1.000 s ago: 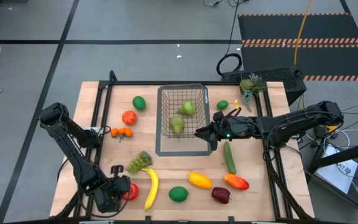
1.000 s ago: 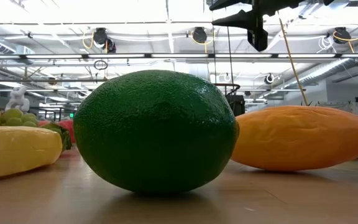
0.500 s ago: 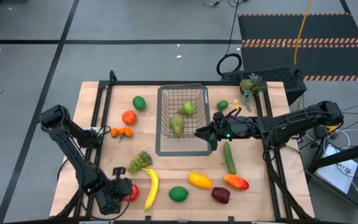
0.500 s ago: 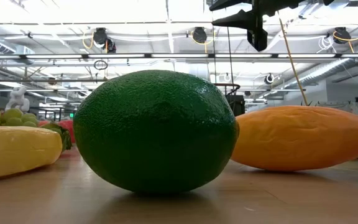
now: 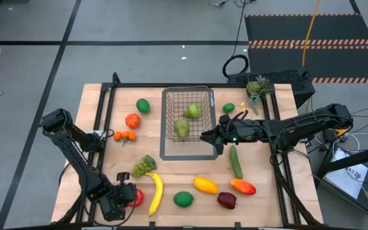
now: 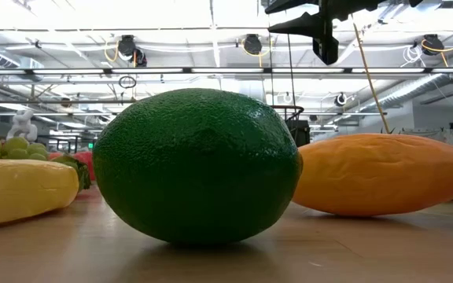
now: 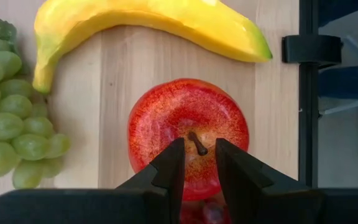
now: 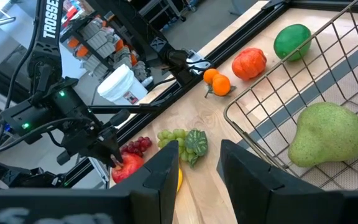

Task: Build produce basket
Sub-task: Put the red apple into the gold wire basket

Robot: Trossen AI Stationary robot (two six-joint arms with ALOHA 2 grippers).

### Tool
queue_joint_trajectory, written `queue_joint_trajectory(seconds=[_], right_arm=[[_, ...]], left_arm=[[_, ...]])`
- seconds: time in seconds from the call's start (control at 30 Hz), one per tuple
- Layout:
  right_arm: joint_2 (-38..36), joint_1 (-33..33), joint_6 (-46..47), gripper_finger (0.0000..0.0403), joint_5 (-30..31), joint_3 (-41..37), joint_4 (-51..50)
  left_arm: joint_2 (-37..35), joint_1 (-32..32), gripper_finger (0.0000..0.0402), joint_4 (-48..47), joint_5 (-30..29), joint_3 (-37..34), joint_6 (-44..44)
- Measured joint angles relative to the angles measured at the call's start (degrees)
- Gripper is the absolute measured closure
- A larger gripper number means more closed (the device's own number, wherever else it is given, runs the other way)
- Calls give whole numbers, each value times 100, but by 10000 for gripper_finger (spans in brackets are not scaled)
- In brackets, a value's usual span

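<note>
White tub (image 8: 118, 84) and black cable coil (image 5: 236, 65)
</note>
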Motion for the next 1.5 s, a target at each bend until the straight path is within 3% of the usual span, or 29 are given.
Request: queue_joint_trajectory(seconds=[0.27, 0.5, 0.77, 1.07, 1.33, 1.5], right_arm=[[2, 0, 0, 287, 129, -1, -2], [2, 0, 45, 287, 129, -1, -2], [2, 0, 147, 287, 127, -1, -1], [2, 2, 291, 287, 109, -1, 0], [-188, 4, 283, 287, 107, -5, -6], [-497, 4, 120, 287, 107, -5, -3]], left_arm=[[4, 148, 312, -14, -47, -4, 292], [11, 197, 390, -12, -68, -11, 394], [-130, 316, 394, -79, -11, -32, 179], [-1116, 825, 397, -768, -156, 211, 47], [-2081, 1466, 400, -1882, -1086, 1078, -474], [-2646, 2025, 400, -2062, -1615, 1702, -495]])
